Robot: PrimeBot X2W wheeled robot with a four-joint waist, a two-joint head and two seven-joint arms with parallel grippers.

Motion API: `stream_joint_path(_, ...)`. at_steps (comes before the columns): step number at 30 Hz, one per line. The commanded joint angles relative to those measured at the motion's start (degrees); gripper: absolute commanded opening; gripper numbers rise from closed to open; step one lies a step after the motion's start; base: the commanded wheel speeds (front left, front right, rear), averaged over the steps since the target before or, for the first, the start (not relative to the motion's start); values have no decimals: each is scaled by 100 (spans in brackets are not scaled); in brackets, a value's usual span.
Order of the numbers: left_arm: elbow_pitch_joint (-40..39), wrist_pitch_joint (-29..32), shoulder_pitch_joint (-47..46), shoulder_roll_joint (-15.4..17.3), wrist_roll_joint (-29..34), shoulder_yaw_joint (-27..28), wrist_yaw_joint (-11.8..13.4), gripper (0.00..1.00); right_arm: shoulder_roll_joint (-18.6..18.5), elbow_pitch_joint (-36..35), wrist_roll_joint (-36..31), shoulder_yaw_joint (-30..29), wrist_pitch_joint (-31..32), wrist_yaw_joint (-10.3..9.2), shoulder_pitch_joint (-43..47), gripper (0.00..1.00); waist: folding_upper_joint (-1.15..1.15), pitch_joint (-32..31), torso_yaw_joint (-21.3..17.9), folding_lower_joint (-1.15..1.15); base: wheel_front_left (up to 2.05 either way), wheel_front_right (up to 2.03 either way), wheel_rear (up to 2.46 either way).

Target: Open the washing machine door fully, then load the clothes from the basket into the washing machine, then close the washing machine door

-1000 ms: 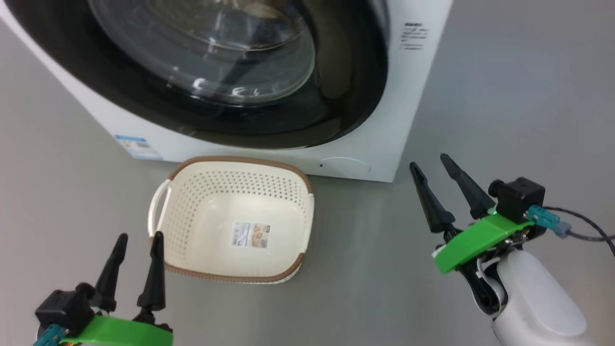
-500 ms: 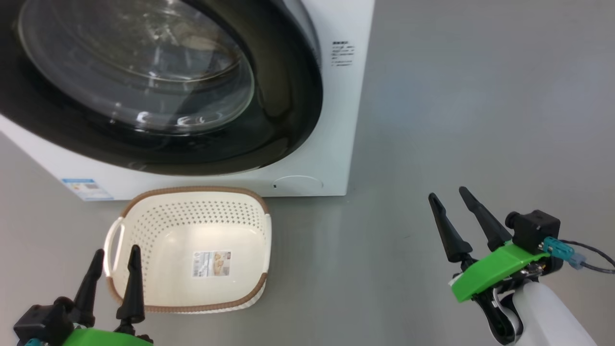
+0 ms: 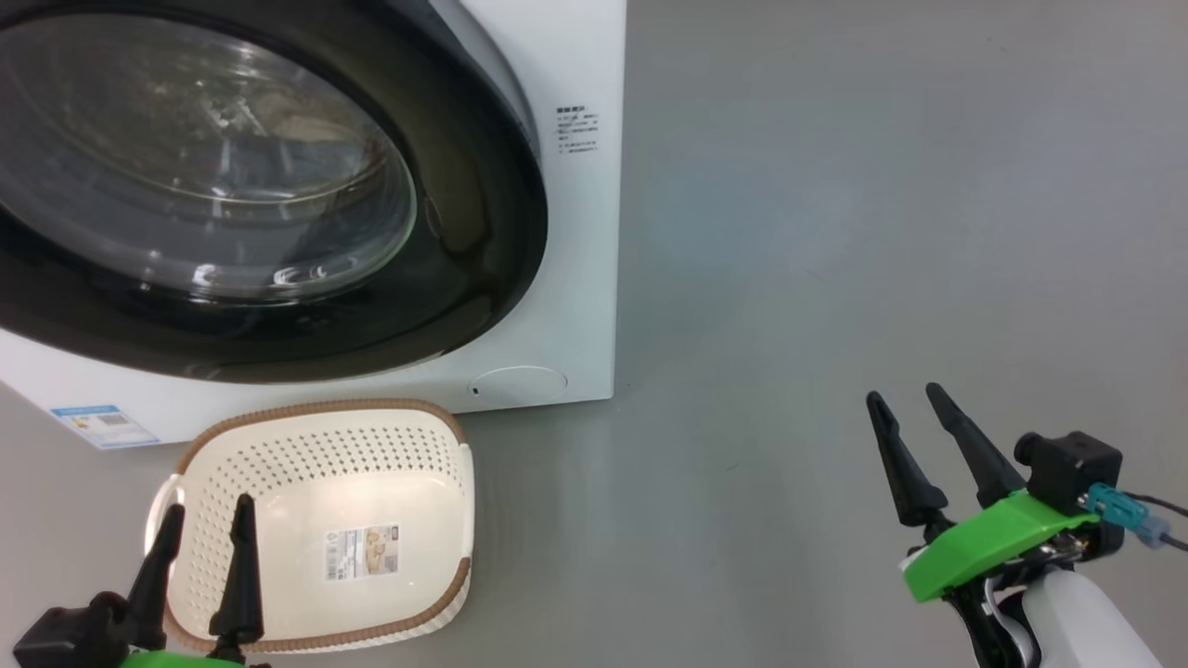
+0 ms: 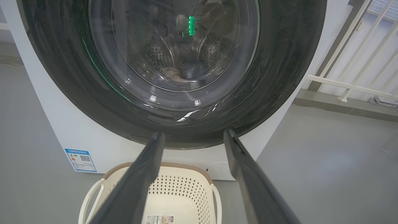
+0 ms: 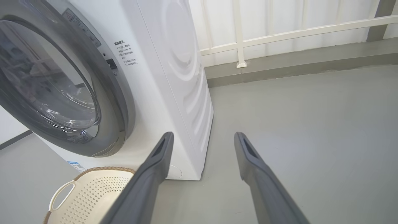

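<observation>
Here, closest to me, my left gripper [image 3: 208, 508] sits at the lower left of the head view. Its two long dark fingers are spread apart and grip nothing, and their tips show over the near left edge of the small cream perforated plastic basket [image 3: 278, 455] with a brown woven-look rim. That basket stands upright on the smooth grey floor [image 3: 835, 232], and a paper label [image 3: 362, 550] shows on its bare bottom. My right gripper [image 3: 902, 394] is well off to the right above the floor, jaws likewise parted and unloaded (a green bracket [image 3: 984, 547] sits behind its fingers).

Just beyond the basket stands the big white front-loading washing machine [image 3: 580, 278], with a small blue energy sticker [image 3: 102, 425] at its lower left and a round flap [image 3: 517, 383] at its lower right. Its large round glossy black door [image 3: 483, 232], with a bulging clear glass window [image 3: 204, 167], lies closed against the front. Through the glass, in my left wrist view, a bluish and pale bundle of clothes [image 4: 183, 73] rests at the bottom of the perforated steel drum [image 4: 149, 56]; the print is too blurred to make out. Farthest off, past the machine's side, a white railing [image 5: 279, 31] runs along the wall.
</observation>
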Motion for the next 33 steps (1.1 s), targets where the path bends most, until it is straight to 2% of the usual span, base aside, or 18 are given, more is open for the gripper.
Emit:
stream_joint_path(1, -104, -54, -58, 184, 33, 224, -17, 100, -25, -136, -52, 94, -27, -13, 147, 100, 0, -34, -44, 0, 0, 0, 0)
stream_joint_path(16, -94, -54, -10, 185, 38, 275, -17, 100, 15, -176, -92, -83, -27, -13, 312, 100, 0, -92, -163, 0, 0, 0, 0)
stream_joint_path(33, -111, -54, 94, 108, 201, 405, -17, 100, 27, -187, -91, -23, -27, -13, 333, 100, 0, -192, -147, 0, 0, 0, 0)
